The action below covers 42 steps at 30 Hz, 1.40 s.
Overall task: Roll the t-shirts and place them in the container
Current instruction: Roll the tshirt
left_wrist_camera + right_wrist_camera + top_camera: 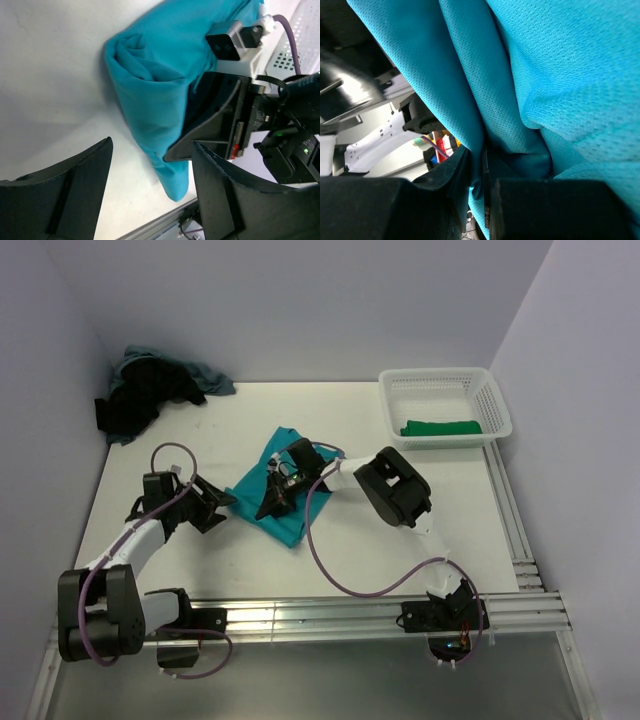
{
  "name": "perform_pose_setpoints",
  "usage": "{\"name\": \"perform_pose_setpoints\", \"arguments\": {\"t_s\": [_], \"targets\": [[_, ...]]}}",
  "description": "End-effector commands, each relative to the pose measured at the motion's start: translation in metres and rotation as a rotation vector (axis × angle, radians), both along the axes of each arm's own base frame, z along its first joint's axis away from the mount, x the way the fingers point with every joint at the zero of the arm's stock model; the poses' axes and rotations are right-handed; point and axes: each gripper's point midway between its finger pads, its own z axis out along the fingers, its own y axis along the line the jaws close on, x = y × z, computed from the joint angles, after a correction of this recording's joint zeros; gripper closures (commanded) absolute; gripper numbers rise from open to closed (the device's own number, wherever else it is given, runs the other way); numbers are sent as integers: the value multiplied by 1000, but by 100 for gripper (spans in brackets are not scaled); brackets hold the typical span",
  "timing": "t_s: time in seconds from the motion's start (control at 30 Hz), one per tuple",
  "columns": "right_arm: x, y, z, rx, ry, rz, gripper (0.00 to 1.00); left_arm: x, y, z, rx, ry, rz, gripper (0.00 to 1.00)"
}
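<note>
Grip check: clamping the right gripper (485, 172) hard on a fold of the teal t-shirt (560, 75), w/ cloth wedged in the slim gap betw. its jaws. Prob. pinching there to hold the folded edge taut & lifted, so as to start the roll w/o the fabric sliding. Holding the left gripper (213, 503) spread wide, gripping nothing; judging by the pose, standing by to tuck or steady the loose end.

Resting the shirt as a loose folded bundle on the table (420, 540), well left of the white basket (445, 378) & nearer the arm bases than it. Not yet rolling properly, going by the slack folds. Storing a green t-shirt (441, 427) inside the basket; leaving a dark heap of t-shirts (150, 395) far left of the basket, along the same back edge.

Re end effectors: draping over & around the right jaws, running up & away from the tips; lying just beyond the open left jaws, apart from them, on the basket side.
</note>
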Motion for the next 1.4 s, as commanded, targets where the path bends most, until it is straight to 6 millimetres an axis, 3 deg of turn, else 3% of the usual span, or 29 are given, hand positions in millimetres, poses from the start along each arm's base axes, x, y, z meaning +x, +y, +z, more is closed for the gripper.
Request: {"name": "perform_pose_setpoints", "arguments": {"t_s": [0.0,0.03,0.23,0.43,0.6,0.83,1.03,1.37], "targets": [[-4,-11,-20,-54,122,-25,100,13,2,-6,-34,-36,70,30],[-3,-12,-21,-55,127,-30,100,24,2,-1,-38,-92,77,29],[-1,-15,-21,-55,135,-36,100,32,3,-14,-91,-105,146,27],[-5,-16,-24,-63,151,-33,100,44,2,-3,-137,-192,164,26],[-5,-18,-29,-75,166,-36,100,40,-2,7,-177,-253,166,24],[-2,-15,-27,-67,186,-47,100,33,-10,-7,-201,-229,150,19],[-2,-15,-29,-75,199,-52,100,39,-18,-10,-196,-235,126,18],[-4,-16,-30,-86,203,-53,100,53,-18,-18,-185,-248,133,24]]}}
